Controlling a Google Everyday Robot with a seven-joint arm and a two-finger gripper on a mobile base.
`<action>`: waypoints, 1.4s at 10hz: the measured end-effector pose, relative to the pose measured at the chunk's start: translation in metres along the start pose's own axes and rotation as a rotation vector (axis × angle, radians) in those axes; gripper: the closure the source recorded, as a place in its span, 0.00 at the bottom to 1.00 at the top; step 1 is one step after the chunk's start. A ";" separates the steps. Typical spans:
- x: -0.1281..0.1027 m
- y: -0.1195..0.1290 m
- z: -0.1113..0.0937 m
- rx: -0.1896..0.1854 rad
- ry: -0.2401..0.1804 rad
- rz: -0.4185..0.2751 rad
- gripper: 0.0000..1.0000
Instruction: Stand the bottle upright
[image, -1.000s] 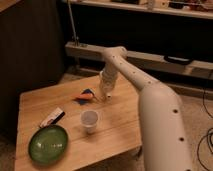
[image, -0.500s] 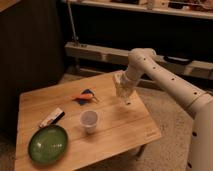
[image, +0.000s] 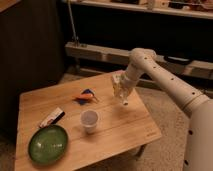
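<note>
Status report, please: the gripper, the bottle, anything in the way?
Gripper shut, above the table's right rear. No bottle seems held in it. White cup stands apart, lower left in view.

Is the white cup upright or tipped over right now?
Upright: the cup stands on the table, open mouth up. The hand hovers shut over the table's rear part, apart from it.

The tool (image: 122, 98), above the table's (image: 122, 127) far edge, holds no bottle.

Wooden table (image: 125, 126) bearing green plate (image: 47, 145), white paper cup (image: 89, 120), black-and-white packet (image: 52, 117), blue-orange wrapper (image: 85, 95); gripper (image: 120, 93) above its right half.
</note>
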 end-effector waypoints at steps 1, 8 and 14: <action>-0.013 -0.018 0.008 0.125 -0.029 0.049 1.00; -0.092 -0.066 -0.018 0.437 -0.309 0.233 1.00; -0.124 -0.059 -0.015 0.549 -0.470 0.276 1.00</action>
